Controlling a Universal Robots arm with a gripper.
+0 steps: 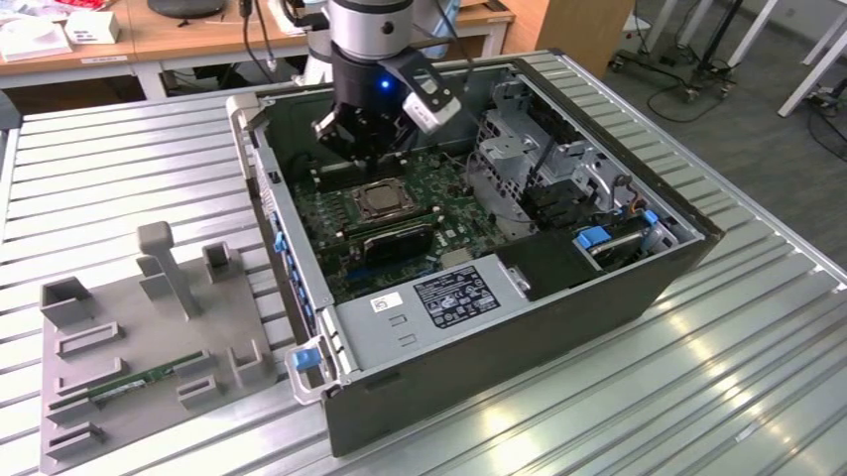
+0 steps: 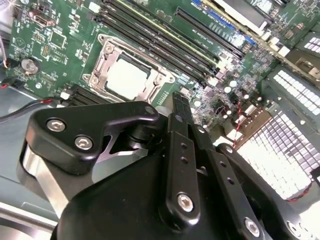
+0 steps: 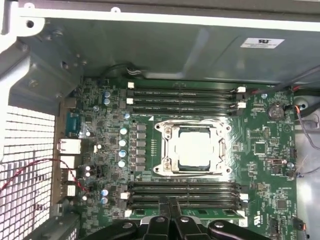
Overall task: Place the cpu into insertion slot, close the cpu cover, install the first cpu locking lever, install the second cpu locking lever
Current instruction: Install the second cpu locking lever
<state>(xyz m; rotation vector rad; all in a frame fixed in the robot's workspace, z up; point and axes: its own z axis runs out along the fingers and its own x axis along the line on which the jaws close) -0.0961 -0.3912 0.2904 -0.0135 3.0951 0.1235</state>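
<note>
Above the motherboard (image 1: 397, 213) in the exterior view, the gripper (image 1: 360, 149) hangs just beyond the cpu (image 1: 381, 199), which sits in its socket. Second wrist view: the fingers (image 2: 181, 122) are pressed together, holding nothing, beside the cpu cover (image 2: 102, 62) lying flat around the chip. First wrist view: cpu (image 3: 194, 148) seated, cover down. Judging by this, lever locking is in hand; hooking one calls for careful alignment.

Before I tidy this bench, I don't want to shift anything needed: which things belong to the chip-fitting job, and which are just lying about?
Belongs to the job:
the cpu, seated in its socket
the cpu cover, down around it
pincer, empty above the board

Lying about:
grey holder tray
memory stick lying in it
</note>
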